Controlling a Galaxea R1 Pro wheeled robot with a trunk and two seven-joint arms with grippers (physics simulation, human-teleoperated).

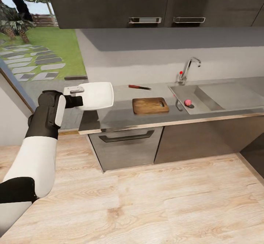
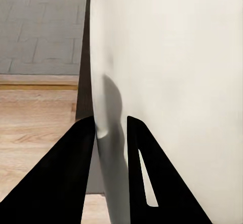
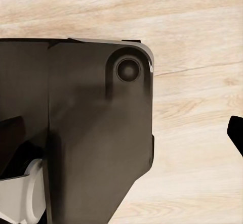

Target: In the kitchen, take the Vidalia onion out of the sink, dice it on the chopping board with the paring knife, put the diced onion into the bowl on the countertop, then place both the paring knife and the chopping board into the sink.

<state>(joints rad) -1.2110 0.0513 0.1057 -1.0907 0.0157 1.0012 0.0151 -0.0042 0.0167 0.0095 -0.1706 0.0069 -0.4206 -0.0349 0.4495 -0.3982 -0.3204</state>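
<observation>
White bowl rim pinched by my left fingers; I hold it level above the table's left end.

The left gripper pinches the rim of the white bowl, one dark finger on each side. Wooden floor lies at nine o'clock, grey paving at eleven o'clock.
</observation>
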